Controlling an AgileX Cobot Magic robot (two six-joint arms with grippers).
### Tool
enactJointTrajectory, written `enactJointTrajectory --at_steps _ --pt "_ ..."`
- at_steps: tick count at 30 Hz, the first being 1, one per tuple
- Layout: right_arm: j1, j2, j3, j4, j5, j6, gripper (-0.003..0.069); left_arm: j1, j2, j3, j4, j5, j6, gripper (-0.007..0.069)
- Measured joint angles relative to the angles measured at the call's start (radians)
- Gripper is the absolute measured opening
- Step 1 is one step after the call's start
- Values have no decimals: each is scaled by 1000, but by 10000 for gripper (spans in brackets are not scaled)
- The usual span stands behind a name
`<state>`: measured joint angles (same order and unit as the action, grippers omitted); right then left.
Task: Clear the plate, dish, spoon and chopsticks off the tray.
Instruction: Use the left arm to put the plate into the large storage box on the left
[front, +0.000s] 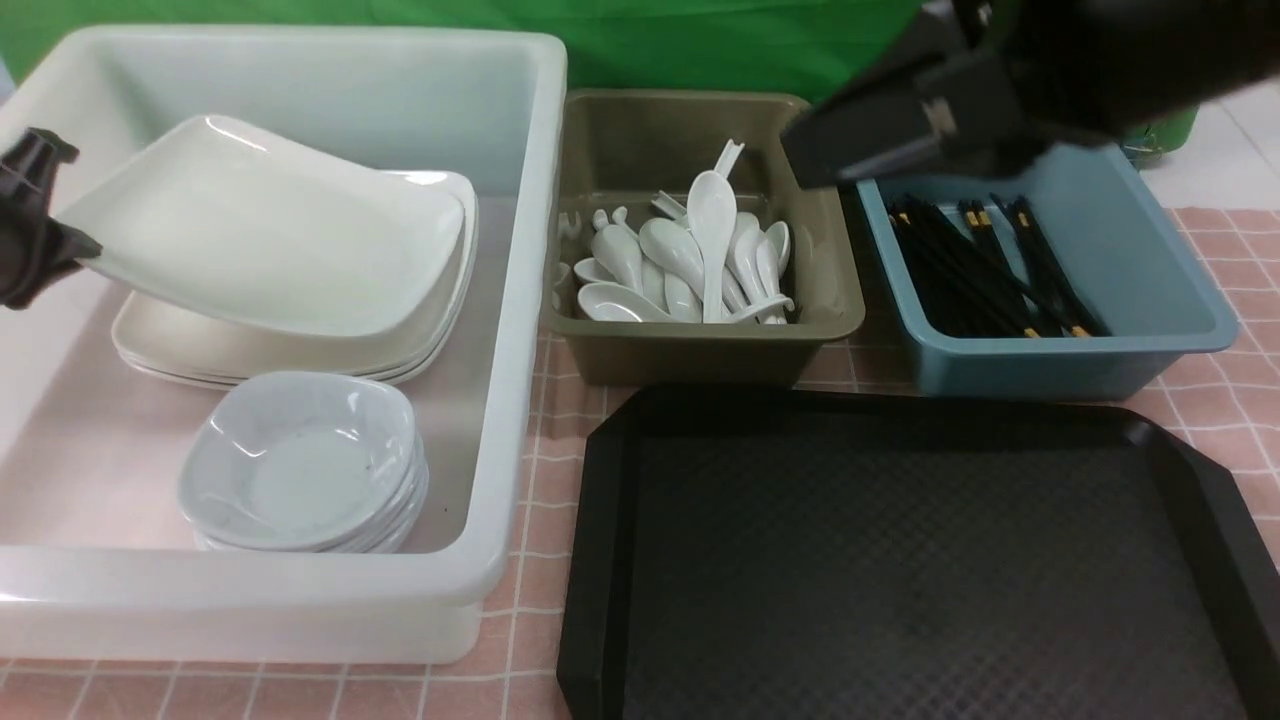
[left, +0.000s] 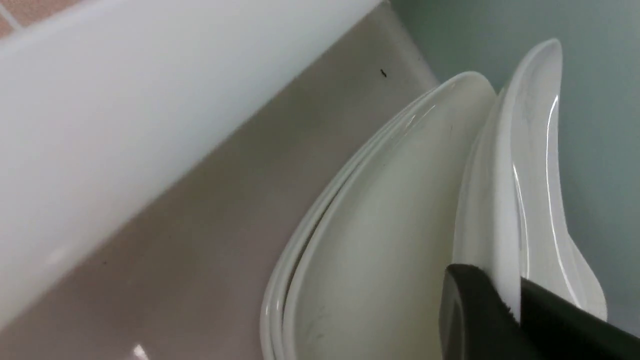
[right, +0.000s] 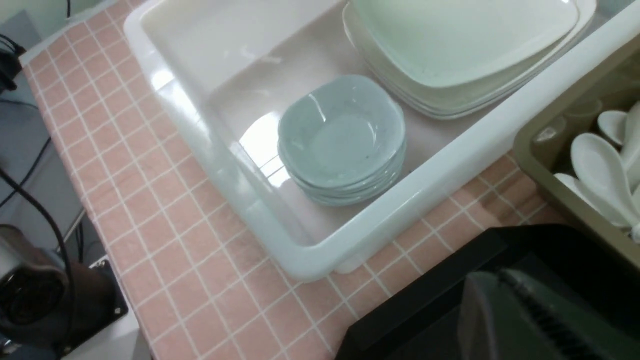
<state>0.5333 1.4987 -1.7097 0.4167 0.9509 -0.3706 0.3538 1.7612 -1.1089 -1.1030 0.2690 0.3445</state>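
My left gripper (front: 70, 245) is opening at the rim of the large white plate (front: 260, 225). It holds the plate tilted, with its far edge resting on a stack of like plates (front: 300, 350) in the white tub (front: 510, 400). In the left wrist view the black fingers (left: 470, 310) straddle the plate's edge (left: 530, 175) beside the stack (left: 390, 225). The black tray (front: 900, 560) has nothing on it. My right gripper (front: 800, 160) is shut and empty, high above the bins. White spoons (front: 690, 260) lie in the olive bin, black chopsticks (front: 990, 265) in the blue bin.
A stack of small white dishes (front: 300, 465) sits at the front of the tub; it also shows in the right wrist view (right: 340, 130). The olive bin (front: 700, 355) and blue bin (front: 1150, 250) stand behind the tray on a pink checked cloth (front: 540, 500).
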Motion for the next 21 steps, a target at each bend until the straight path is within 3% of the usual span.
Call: enactJointTrajectory --at_steps 1,2,3,4,12,17,21 --pt "0 0 0 -2 1 0 33 -1 0 0 0 0 0 98" --pt "0 32 -35 -9 16 17 33 -5 14 0 14 0 0 153" --pt "0 32 -39 -10 17 19 33 -5 16 0 16 1 0 160" --pt "0 56 -66 -12 25 27 33 -7 30 0 39 15 0 232" --pt "0 71 -90 -15 69 46 33 -5 48 -8 183 64 -5 461" --pt "0 71 -90 -15 109 48 33 12 48 -57 232 145 -15 501" --pt "0 72 -104 -30 132 55 33 14 46 -150 297 308 -33 464"
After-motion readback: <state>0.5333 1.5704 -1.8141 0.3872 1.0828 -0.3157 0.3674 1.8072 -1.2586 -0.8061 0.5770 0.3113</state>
